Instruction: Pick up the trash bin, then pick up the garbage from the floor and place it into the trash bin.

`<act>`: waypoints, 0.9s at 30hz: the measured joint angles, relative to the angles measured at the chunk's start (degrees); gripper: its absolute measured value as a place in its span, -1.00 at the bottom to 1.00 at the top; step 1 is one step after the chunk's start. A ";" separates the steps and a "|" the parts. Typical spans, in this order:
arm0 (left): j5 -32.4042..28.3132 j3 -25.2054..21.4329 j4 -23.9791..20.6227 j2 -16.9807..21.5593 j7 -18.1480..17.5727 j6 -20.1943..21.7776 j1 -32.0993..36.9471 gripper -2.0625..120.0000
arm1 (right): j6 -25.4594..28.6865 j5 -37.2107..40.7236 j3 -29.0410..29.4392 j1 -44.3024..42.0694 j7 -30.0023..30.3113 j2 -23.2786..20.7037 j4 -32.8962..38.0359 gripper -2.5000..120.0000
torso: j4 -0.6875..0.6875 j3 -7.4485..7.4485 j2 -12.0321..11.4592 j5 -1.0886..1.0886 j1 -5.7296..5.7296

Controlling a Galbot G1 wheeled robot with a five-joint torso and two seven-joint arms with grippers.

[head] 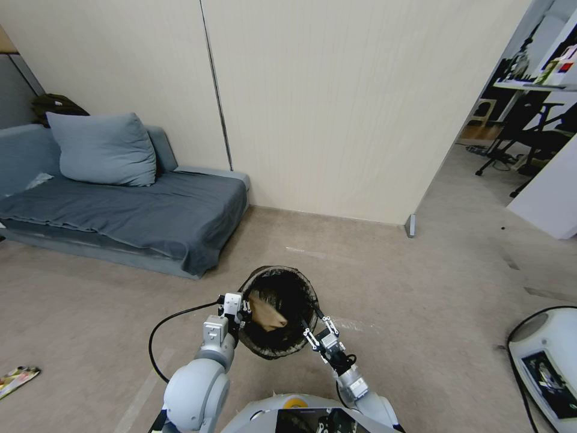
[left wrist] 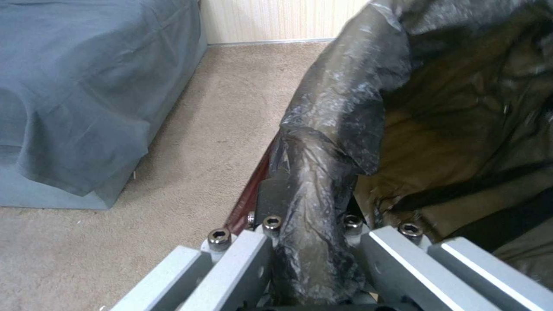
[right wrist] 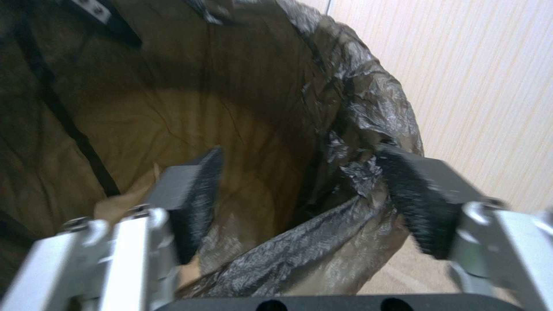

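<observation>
Both grippers at the bin rim, bin held above the floor.
Head view: left gripper clamps the near-left rim of the trash bin; right gripper sits at the near-right rim; tan paper lies inside; a wrapper lies on the floor far left. Left wrist view: fingers closed on the bagged rim. Right wrist view: pads spread wide, straddling the rim, gripping nothing.
</observation>
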 joint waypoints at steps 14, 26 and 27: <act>-0.21 0.04 1.42 0.22 -1.12 -1.92 -0.24 -0.97 | 0.20 -4.56 1.47 -4.01 6.09 2.55 13.60 0.67 | 0.00 0.00 0.00 -0.01 0.00; 0.17 0.02 0.88 0.10 -2.24 -3.33 0.08 -0.97 | -6.16 -3.23 2.11 -6.36 17.37 5.96 20.52 0.67 | 0.00 0.00 0.00 0.00 0.00; 0.18 0.04 0.86 0.09 -2.33 -3.36 0.25 -0.97 | -6.31 -3.16 2.09 -6.55 17.77 5.97 20.53 0.67 | 0.00 0.00 0.00 0.00 0.00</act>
